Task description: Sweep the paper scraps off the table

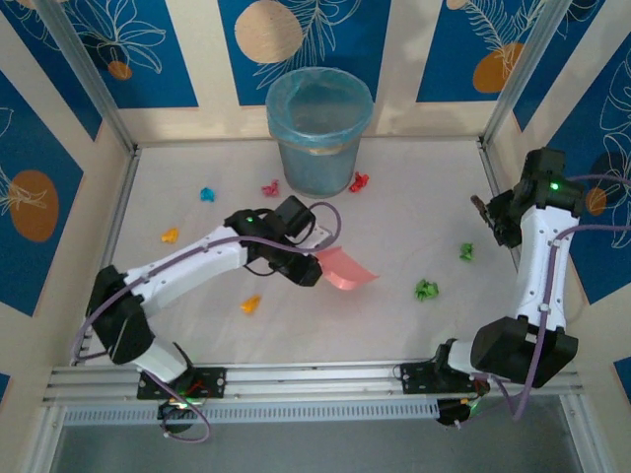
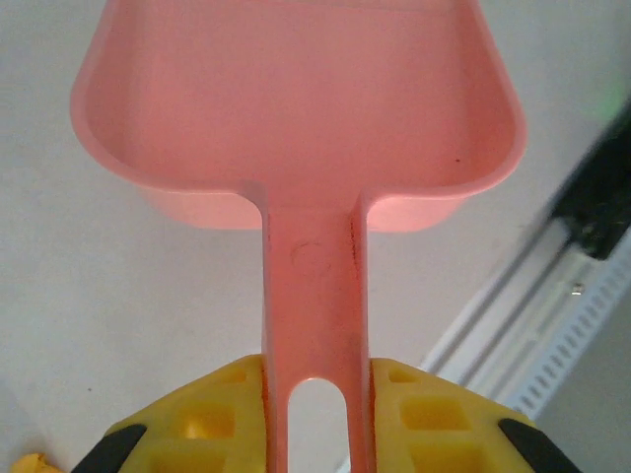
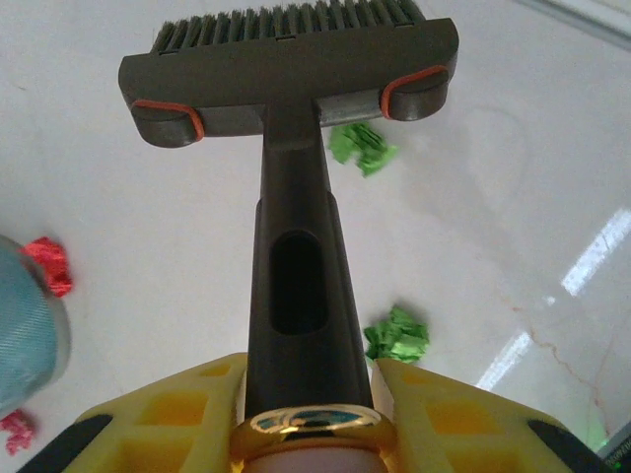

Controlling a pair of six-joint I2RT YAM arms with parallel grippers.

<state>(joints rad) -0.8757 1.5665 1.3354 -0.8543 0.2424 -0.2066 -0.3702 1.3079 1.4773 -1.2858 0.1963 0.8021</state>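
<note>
Lying ahead of right gripper: green paper scraps.

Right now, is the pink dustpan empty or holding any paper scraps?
Empty. The dustpan held by the left claw shows a bare pink inside, nothing lying in it.

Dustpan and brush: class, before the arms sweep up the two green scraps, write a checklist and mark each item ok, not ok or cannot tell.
1. Left end effector shut on the dustpan handle: ok.
2. Right end effector shut on the brush handle: ok.
3. Dustpan empty: ok.
4. Green scraps near the brush: ok, both lie on the table below it.
5. Dustpan close beside those scraps: not ok, bare table lies between.
6. Bristles touching the table: cannot tell.
</note>
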